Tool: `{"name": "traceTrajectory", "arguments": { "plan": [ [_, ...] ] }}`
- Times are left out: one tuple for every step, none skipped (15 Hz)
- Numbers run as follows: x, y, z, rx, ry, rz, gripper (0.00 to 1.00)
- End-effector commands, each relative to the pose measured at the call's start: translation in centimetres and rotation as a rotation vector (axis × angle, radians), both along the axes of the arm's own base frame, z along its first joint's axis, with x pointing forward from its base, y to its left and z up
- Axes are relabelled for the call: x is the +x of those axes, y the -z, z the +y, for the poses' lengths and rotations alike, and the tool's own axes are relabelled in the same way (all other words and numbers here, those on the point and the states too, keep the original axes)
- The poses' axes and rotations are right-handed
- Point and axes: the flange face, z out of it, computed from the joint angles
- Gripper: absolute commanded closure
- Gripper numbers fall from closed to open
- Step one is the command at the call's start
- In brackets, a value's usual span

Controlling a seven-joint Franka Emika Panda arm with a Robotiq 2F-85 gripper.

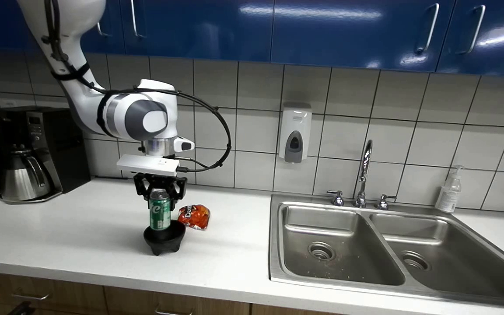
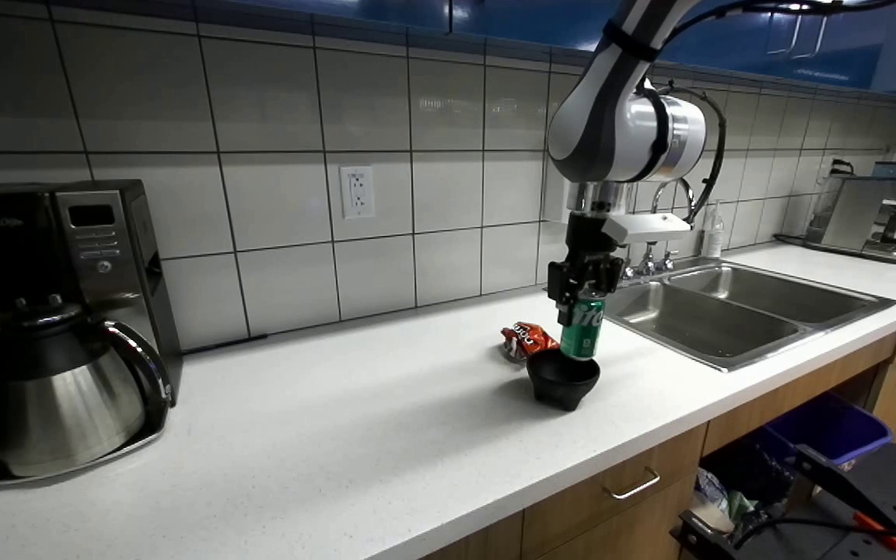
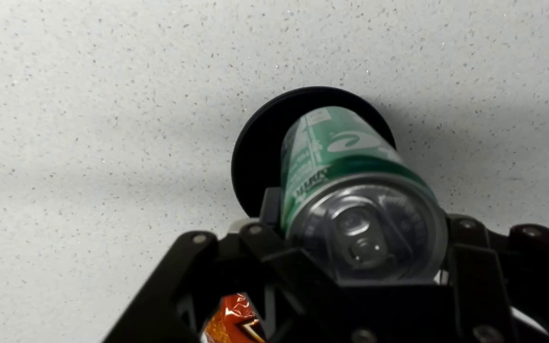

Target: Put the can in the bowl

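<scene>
The claw (image 1: 161,202) is holding the green soda can (image 1: 160,217), gripping it from both sides near the top. The can hangs over the black bowl (image 1: 165,244), its bottom close to the rim; I can't tell if they touch. In the wrist view its bottom looks a bit right of the bowl's middle, so a tiny nudge left there may help. Then it should go straight down, slow and soft, until it sits on the bowl's floor. Only then let go, a little at a time, and lift straight up so the can doesn't tip. If it lands on the edge, the bowl might flip.

Far left in an exterior view, the coffee pot (image 1: 23,179) is round, shiny metal with a black handle. Next, the can is a smooth tube with a silver lid; it may be slippery. The bowl is round and dull black, with slanted sides and stubby feet. Near it lies a chip bag (image 1: 196,217), red, shiny and crinkly. The bench (image 1: 230,249) under them is flat, white and speckled. At the right, the sink (image 1: 275,245) is gray metal with two deep tubs.
</scene>
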Motion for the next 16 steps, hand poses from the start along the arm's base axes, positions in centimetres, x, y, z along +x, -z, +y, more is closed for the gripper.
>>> {"name": "traceTrajectory", "arguments": {
  "plan": [
    [-0.1, 0.1, 0.9, -0.011, -0.025, -0.025, 0.61],
    [0.0, 0.3, 1.0, -0.015, -0.028, -0.026, 0.61],
    [0.1, 0.6, 1.1, -0.017, -0.031, -0.027, 0.61],
    [0.2, 0.8, 1.1, -0.019, -0.031, -0.026, 0.61],
    [0.3, 1.0, 1.2, -0.022, -0.033, -0.025, 0.61],
    [0.2, 1.2, 1.2, -0.025, -0.034, -0.024, 0.61],
    [0.2, 1.5, 1.2, -0.031, -0.035, -0.024, 0.61],
    [0.2, 1.8, 1.2, -0.037, -0.037, -0.023, 0.61],
    [0.3, 2.1, 1.2, -0.041, -0.039, -0.019, 0.61],
    [0.3, 2.4, 1.1, -0.045, -0.04, -0.016, 0.61],
    [0.3, 2.7, 1.1, -0.049, -0.042, -0.012, 0.61],
    [0.3, 3.0, 1.0, -0.053, -0.043, -0.009, 0.61],
    [0.3, 3.3, 1.0, -0.056, -0.044, -0.006, 0.61],
    [0.4, 3.6, 1.0, -0.06, -0.043, -0.002, 0.61],
    [0.4, 3.9, 0.9, -0.064, -0.043, 0.0, 0.61],
    [0.4, 4.1, 0.8, -0.068, -0.044, 0.003, 0.61]
  ]
}}
